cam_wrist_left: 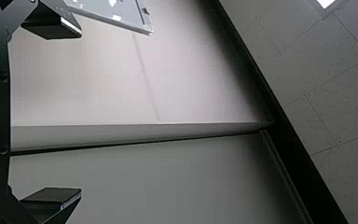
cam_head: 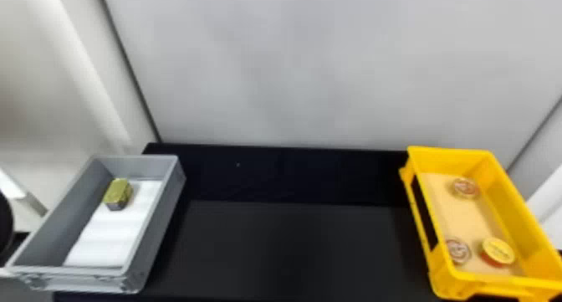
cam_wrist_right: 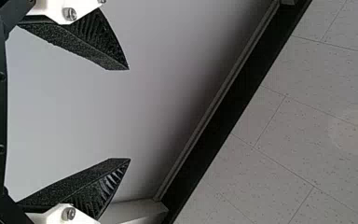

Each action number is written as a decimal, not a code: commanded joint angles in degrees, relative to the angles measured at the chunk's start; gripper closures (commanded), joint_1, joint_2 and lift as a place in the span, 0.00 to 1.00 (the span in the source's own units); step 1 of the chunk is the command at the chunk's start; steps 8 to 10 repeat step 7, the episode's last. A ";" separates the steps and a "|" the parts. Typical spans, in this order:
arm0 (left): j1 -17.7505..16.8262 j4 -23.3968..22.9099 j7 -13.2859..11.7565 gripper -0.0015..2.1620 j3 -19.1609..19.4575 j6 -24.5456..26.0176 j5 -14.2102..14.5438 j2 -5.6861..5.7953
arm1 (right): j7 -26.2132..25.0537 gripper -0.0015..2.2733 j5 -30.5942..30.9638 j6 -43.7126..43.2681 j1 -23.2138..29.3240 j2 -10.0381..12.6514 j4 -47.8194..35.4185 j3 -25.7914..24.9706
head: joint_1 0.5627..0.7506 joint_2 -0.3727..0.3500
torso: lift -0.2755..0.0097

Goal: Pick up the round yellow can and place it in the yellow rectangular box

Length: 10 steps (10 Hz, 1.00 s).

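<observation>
Head view has the round yellow can (cam_head: 498, 252) face up, broad axis level, inside the yellow box (cam_head: 515, 215), left gripper (cam_wrist_left: 81, 113) and right gripper (cam_wrist_right: 129, 114) jaws released.

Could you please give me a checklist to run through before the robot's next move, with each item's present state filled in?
1. Left gripper open and empty: ok.
2. Right gripper open and empty: ok.
3. Round yellow can inside the yellow box: ok, at its near end.
4. Yellow can clear of the silvery can to its left: ok, a gap shows.
5. Yellow can lying fully flat on the box's floor: cannot tell.
6. Gray box holding a round can to pick: not ok, its gold-green item looks angular.
</observation>
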 commanded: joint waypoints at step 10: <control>-0.07 0.01 -0.07 0.04 -0.24 0.10 -0.26 0.19 | 1.14 0.04 -0.85 1.54 0.26 0.45 -0.91 -0.97 | 0.70 0.59 | 0.96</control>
